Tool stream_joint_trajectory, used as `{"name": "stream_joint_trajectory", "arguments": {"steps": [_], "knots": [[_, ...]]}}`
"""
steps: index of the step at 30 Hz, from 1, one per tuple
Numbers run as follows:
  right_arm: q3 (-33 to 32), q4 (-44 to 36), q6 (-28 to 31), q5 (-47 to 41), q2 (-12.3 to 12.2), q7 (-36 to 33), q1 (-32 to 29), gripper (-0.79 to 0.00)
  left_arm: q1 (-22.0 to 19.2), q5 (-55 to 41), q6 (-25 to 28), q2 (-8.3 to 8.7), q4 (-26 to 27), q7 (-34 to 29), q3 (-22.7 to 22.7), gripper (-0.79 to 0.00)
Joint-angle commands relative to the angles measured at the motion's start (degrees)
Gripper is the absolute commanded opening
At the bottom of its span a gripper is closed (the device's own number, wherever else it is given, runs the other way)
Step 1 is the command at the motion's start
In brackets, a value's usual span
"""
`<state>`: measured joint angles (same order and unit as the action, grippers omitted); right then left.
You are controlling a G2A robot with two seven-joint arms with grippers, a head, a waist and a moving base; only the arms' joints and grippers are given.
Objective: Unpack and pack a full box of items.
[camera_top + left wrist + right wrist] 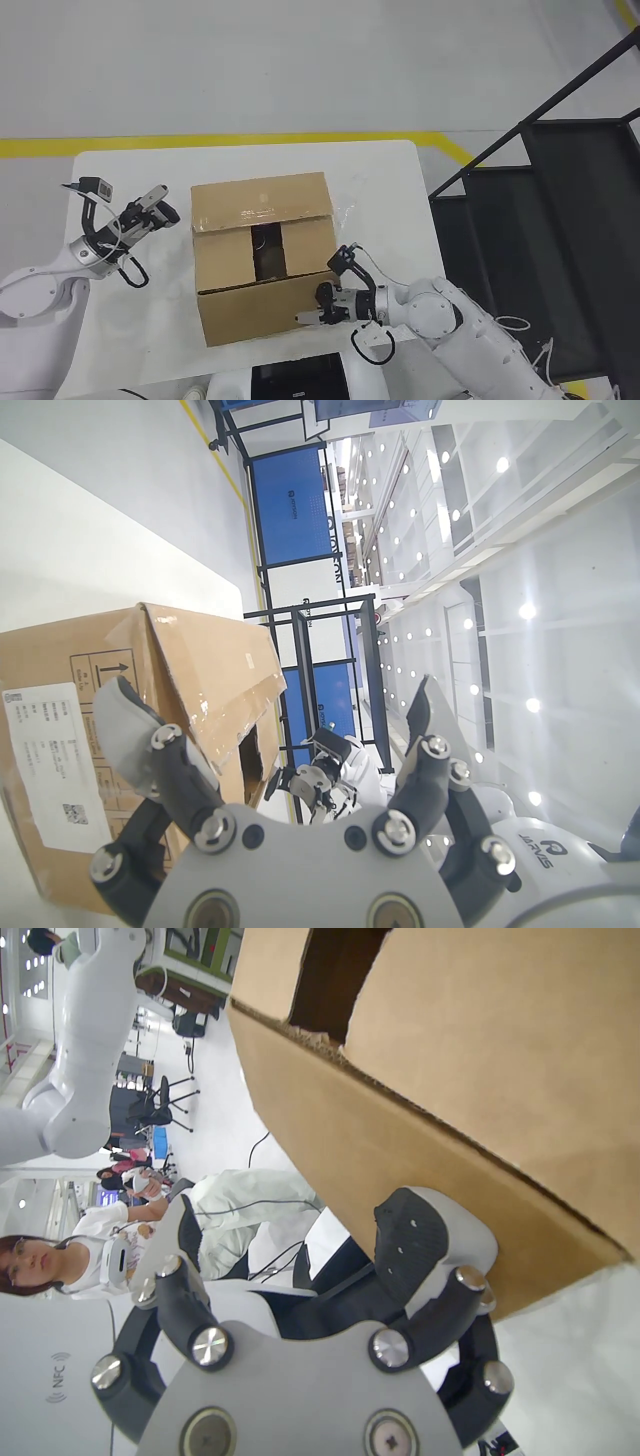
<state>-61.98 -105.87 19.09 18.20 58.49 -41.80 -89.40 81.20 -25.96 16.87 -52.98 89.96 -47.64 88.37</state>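
The cardboard box (260, 255) sits in the middle of the bench (130, 170), its flaps mostly folded over a dark gap; the contents cannot be made out. The left gripper (270, 695) hangs beside its labelled side, fingers spread and empty. The right gripper (295, 1213) is at the near right corner, fingers spread, one just beside the wall.

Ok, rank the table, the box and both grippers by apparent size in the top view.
1. table
2. box
3. left gripper and right gripper: they look about alike, so unranked.
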Motion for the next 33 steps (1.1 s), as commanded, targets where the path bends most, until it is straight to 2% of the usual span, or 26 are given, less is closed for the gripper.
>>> {"name": "stream_joint_trajectory", "arguments": {"steps": [1, 3, 10, 14, 18, 23, 27, 33], "knots": [[-0.30, 0.05, -0.07, -0.33, -0.04, 0.83, -0.24, 0.000, -0.10, -0.01, -0.01, -0.05, -0.17, -0.10, -0.10, 0.000], [-0.30, 0.07, 0.28, -1.86, -0.16, -0.95, -0.42, 0.000, -0.22, 0.04, -0.07, -0.09, -0.26, -0.24, -0.16, 0.000], [-0.19, -0.27, 0.05, -5.38, -1.16, -13.71, -0.99, 0.000, -0.47, 0.20, -0.46, -0.20, -0.43, -0.58, -0.07, 0.000], [-2.84, -2.14, 4.91, -17.76, -1.69, -16.04, -2.12, 0.000, -0.52, 0.26, -0.74, -0.24, -0.37, -0.62, 0.16, 0.000], [-7.43, -3.89, 7.08, -28.55, -2.19, -15.01, -2.40, 0.000, -0.66, 0.36, -0.94, -0.29, -0.03, -0.59, 0.27, 0.000], [-10.59, -3.83, 0.49, -32.47, -2.07, -7.16, -0.73, 0.000, -0.74, 0.65, -0.96, -0.37, 0.38, -0.48, 0.33, 0.000], [-9.31, -1.12, -7.32, -34.62, -1.43, -2.54, 3.65, 0.000, -0.35, 0.46, -0.67, -0.39, 0.32, -0.37, 0.91, 0.000], [-3.70, 5.46, -12.57, -36.88, 0.32, 4.03, 10.34, 0.000, 0.06, 0.34, -0.60, -0.47, 0.51, -0.29, 1.33, 0.000]]}}
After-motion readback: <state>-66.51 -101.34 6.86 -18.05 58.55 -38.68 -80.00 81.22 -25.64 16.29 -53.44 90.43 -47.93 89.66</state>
